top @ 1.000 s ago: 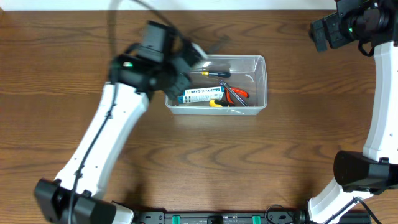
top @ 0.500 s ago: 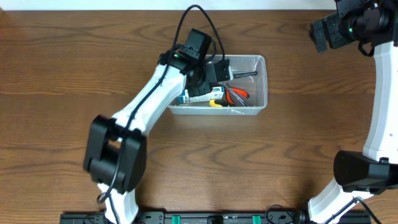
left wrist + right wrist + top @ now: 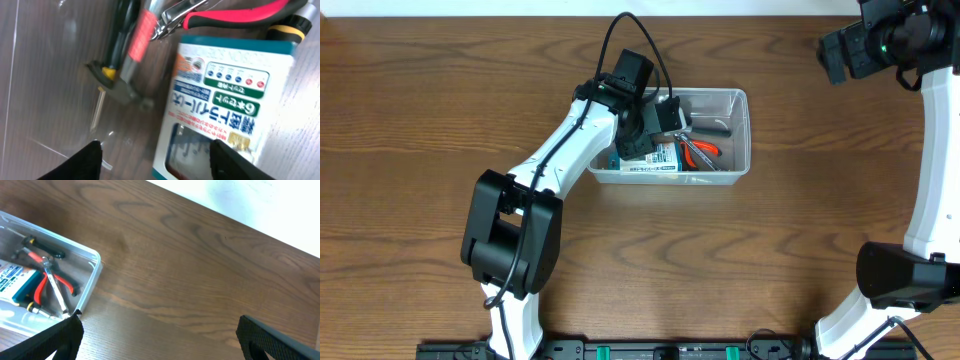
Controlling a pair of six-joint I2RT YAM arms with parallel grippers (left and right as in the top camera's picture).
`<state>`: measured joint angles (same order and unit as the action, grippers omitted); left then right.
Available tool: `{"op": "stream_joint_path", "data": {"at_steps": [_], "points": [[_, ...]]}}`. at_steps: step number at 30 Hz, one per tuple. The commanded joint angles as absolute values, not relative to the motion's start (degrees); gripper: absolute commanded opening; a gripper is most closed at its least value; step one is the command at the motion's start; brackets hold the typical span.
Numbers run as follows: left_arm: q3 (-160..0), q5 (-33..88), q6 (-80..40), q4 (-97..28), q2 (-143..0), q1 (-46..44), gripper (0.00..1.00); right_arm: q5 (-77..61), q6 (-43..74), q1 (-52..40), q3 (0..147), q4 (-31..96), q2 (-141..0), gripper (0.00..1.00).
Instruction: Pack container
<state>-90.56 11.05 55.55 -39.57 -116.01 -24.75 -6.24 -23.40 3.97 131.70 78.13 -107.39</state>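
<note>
Container is seen on the wooden table, far of centre. Left gripper is positioned inside its left half, fingers set apart above a blue-and-white box; nothing is clamped. Red-handled pliers are laid just right of the box, inside the tub. Right gripper is parked at the far right corner, well apart from the container, fingers spread wide, nothing held.

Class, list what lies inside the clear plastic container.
Seen: a blue-and-white box, red-handled pliers and a black-and-yellow screwdriver. The left gripper hangs over the left end of the container, hiding from overhead whatever lies beneath it.
</note>
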Motion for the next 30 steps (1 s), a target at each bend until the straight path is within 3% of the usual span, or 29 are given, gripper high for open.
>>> {"op": "stream_joint_path", "data": {"at_steps": [1, 5, 16, 22, 30], "points": [[-90.48, 11.38, 55.37, -39.53, -116.49, -24.43, 0.61, -6.66, -22.74, 4.10, 131.57, 78.02, -107.63, 0.99], [-90.83, 10.92, 52.42, -39.53, -116.29, -24.43, 0.63, -6.66, -22.74, 4.12, 131.57, 78.04, -107.63, 0.99], [-96.66, 7.68, 25.67, -42.65, -103.77, -18.50, 0.97, -15.59, -22.68, 4.10, 131.57, 73.91, -107.61, 0.99], [-96.66, 7.68, 15.66, -45.84, -94.59, -8.27, 0.98, -7.79, -12.21, 4.12, 131.57, 61.84, -108.42, 0.99], [-96.62, 7.66, 12.34, -52.71, -89.56, 2.66, 0.98, -3.86, -9.30, 4.36, 131.57, 66.39, -107.74, 0.99]]}}
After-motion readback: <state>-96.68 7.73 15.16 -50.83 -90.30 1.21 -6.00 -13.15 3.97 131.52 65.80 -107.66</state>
